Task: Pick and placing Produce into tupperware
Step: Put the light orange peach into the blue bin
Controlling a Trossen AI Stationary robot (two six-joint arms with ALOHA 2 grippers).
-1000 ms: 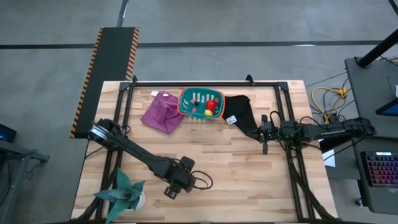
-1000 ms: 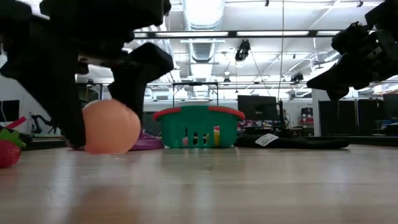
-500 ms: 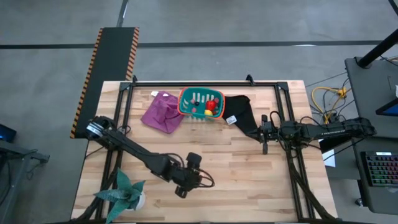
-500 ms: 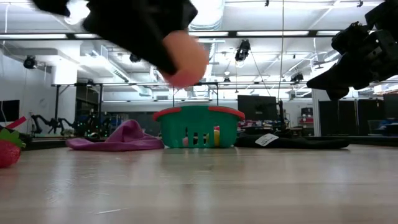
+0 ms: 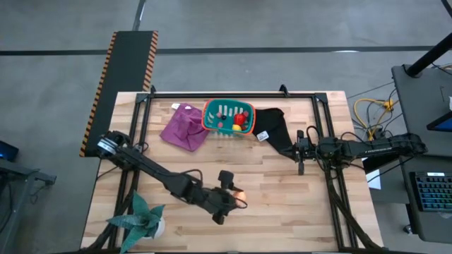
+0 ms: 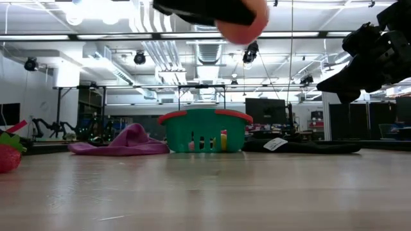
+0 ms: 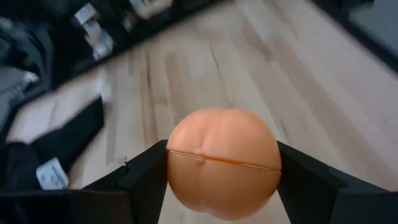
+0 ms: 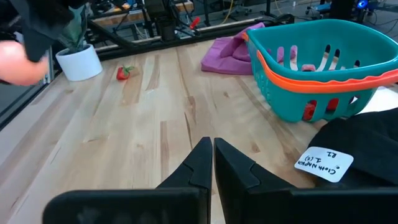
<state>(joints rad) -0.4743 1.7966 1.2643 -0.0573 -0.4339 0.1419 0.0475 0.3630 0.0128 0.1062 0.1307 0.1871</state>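
My left gripper (image 7: 222, 171) is clamped on the orange-peach ball (image 7: 222, 163), held up off the desk (image 5: 282, 190). The tupperware (image 5: 227, 116) sits well ahead of it at the desk's far edge, with red and yellow produce inside. My right gripper (image 8: 212, 158) hangs with fingers together, black cloth (image 8: 357, 140) and tupperware just ahead.
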